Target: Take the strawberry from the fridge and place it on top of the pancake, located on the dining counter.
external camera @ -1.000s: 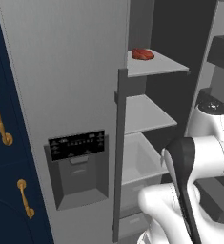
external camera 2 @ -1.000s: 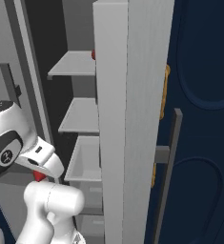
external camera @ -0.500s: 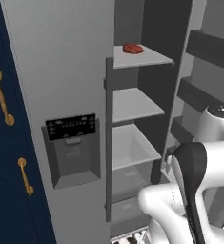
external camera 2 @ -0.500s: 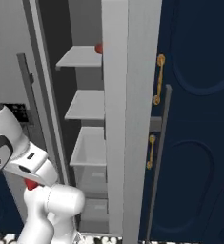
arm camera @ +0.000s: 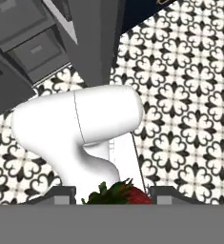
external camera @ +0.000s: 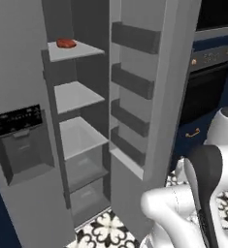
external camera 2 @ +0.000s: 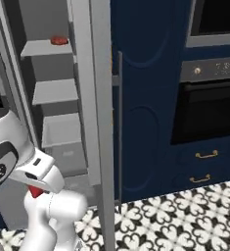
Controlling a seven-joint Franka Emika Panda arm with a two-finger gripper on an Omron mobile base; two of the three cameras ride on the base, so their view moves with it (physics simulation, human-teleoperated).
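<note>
Between the fingertips of the gripper (arm camera: pixel 114 196), high over the patterned floor (arm camera: pixel 189 95), the strawberry (arm camera: pixel 127 195) sits clamped, outside the open fridge (external camera: pixel 135 97). I judge this the carrying step: next, drive to the dining counter, unseen here, without loosening the grip.

Grey fridge (external camera: pixel 33 203) with a black dispenser panel (external camera: pixel 16 121); red strawberry (arm camera: pixel 125 194), seemingly green-leafed, bottom centre; navy cabinets (external camera 2: pixel 146 98); black-and-white patterned floor (arm camera: pixel 180 95).

A red lump (external camera: pixel 66 43) lies on the fridge's (external camera: pixel 23 87) top shelf (external camera: pixel 79 50); an oven (external camera 2: pixel 212 108) stands to its right.
</note>
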